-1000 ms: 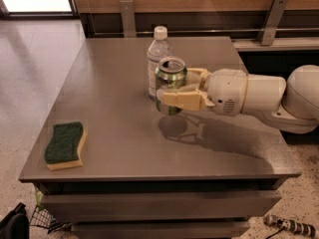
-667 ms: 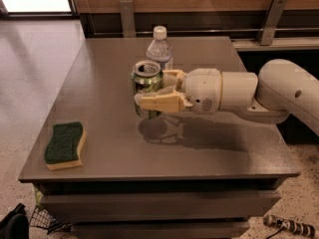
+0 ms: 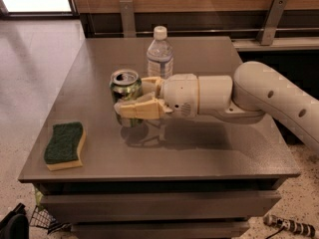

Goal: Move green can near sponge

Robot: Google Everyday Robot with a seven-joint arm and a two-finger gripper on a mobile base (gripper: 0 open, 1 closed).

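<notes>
Green can [image 3: 125,89] clamped in my gripper [image 3: 130,96] at frame centre, seemingly lifted off the table [image 3: 219,151]; sponge [image 3: 65,144] well apart, lower left, so grasp done, carry and set-down remain.

Green can [image 3: 124,89]: green body, silver top.
Sponge [image 3: 65,144]: dark green top, yellow base.
Water bottle [image 3: 159,58]: clear, white cap.
Table [image 3: 209,156]: plain grey-brown.
Gripper [image 3: 131,96]: cream fingers, white housing; above mid-table, clamped around the green can.
</notes>
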